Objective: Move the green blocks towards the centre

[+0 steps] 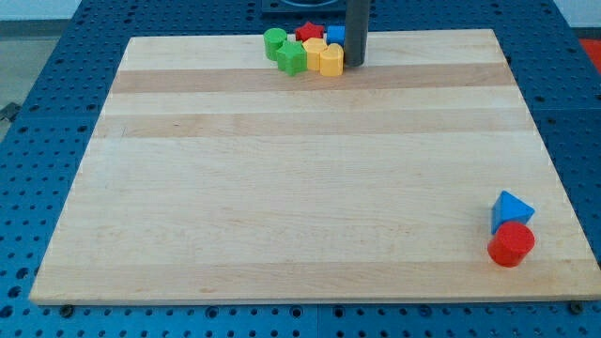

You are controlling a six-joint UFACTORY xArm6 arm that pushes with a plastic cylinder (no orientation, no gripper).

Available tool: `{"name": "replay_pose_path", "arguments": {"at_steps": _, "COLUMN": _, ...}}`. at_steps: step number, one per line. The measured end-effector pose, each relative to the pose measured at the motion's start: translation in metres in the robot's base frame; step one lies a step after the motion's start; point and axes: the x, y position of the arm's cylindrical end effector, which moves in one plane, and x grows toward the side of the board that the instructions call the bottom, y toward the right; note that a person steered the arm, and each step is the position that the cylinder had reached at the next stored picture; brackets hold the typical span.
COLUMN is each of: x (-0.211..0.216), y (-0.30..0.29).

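With no jaws to hold anything, our tool, my tip (356, 63), rests at the far edge just right of the yellow block (330, 59), so pushing left risks dragging that cluster along with the green blocks (285, 50) off the surface (282, 188).

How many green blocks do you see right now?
2. A round green block sits at the top cluster's left end; a green star-like block lies just below-right, touching it. My tip stands right of the cluster. Others may hide behind.

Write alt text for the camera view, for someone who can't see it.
My tip rests at the view's top beside a cluster: green cylinder, green star-like block, two yellow blocks, red star, blue block. A blue triangular block and red cylinder sit bottom right on the wooden board.
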Motion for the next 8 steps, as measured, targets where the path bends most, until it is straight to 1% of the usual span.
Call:
{"name": "replay_pose_path", "arguments": {"at_steps": 1, "x": 0.039, "y": 0.004}}
{"name": "replay_pose_path", "arguments": {"at_steps": 2, "x": 0.079, "y": -0.02}}
{"name": "replay_pose_path", "arguments": {"at_steps": 3, "x": 0.072, "y": -0.107}}
{"name": "replay_pose_path", "arguments": {"at_steps": 4, "x": 0.047, "y": -0.183}}
{"name": "replay_pose_path", "arguments": {"at_steps": 5, "x": 0.009, "y": -0.219}}
{"name": "replay_pose_path", "arguments": {"at_steps": 7, "x": -0.064, "y": -0.221}}
{"name": "replay_pose_path", "arguments": {"at_steps": 8, "x": -0.069, "y": -0.198}}
